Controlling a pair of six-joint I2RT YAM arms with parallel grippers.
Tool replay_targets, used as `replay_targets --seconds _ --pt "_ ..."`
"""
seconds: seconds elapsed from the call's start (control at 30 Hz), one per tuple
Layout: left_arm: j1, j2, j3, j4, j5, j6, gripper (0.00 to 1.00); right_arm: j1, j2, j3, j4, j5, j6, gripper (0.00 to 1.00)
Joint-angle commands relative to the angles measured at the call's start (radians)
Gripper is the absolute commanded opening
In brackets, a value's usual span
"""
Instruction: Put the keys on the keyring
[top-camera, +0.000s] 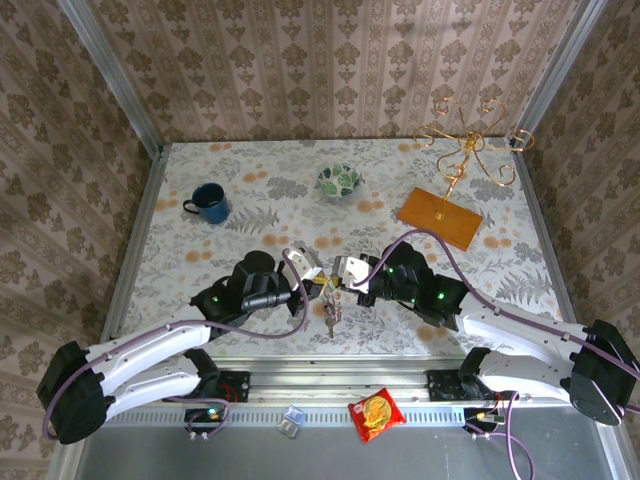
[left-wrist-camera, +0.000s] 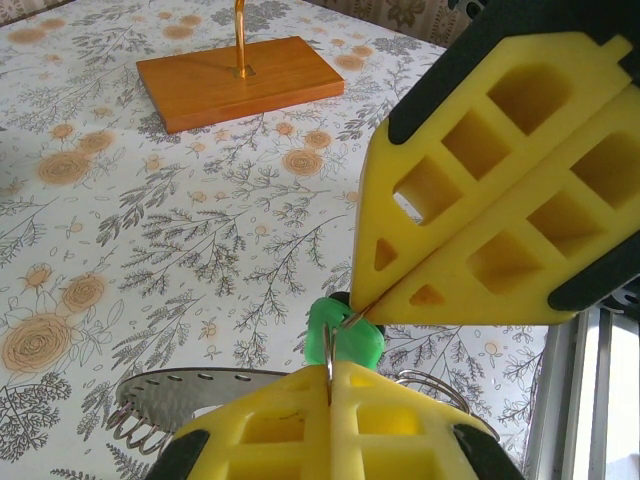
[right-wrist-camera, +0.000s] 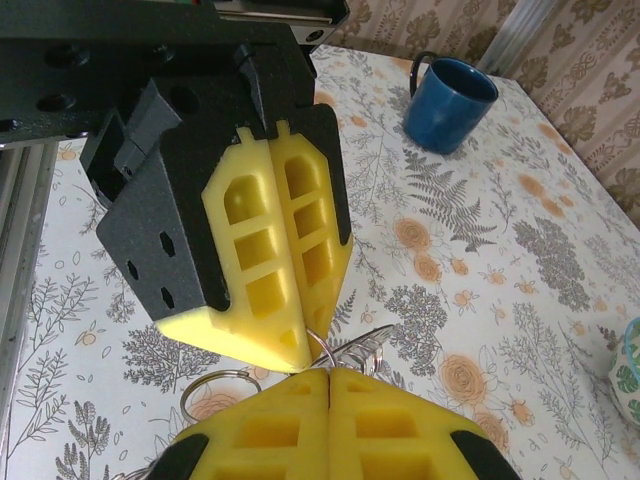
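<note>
Hands of two robot arms meeting tip to tip over the near middle of a floral worktop (top-camera: 250, 180), left hand (top-camera: 312, 280) and right hand (top-camera: 343, 280) both clenched, yellow foam pads pressed flat together. Small bunch of keys (top-camera: 330, 312) dangling just below the meeting point, close to the near edge.

From the left wrist: thin wire loop (left-wrist-camera: 329, 355) pinched in the seam of the left hand's pads, bright green head piece (left-wrist-camera: 345, 338) just beyond it, tip of the right hand touching that head from above. Flat silver blade (left-wrist-camera: 185, 388) with a row of holes jutting out to the left, beneath the pads.

From the right wrist: more thin wire rising out of the right hand's closed pads to the left hand's tip, a round split ring (right-wrist-camera: 215, 388) just to the left. Exactly which part of the bunch each hand pinches, hard to tell.

Farther back, well apart from the bunch: blue mug (top-camera: 208, 203) on the left, patterned bowl (top-camera: 340, 181) in the middle, wooden base (top-camera: 440, 218) with a gold hooked stand (top-camera: 470, 145) on the right. Red snack packet (top-camera: 375, 415) on the near ledge between the arm bases.
</note>
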Motion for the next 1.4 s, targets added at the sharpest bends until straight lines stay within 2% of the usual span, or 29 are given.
replay_targets --seconds 0.0,1.37 --pt "-0.005 -0.005 0.017 0.037 0.016 -0.018 0.0 0.005 -0.002 -0.008 0.031 0.023 -0.018 0.0" --pt "-0.006 0.002 0.021 0.038 0.007 -0.023 0.0 0.008 -0.003 -0.013 0.031 0.01 -0.012 0.0"
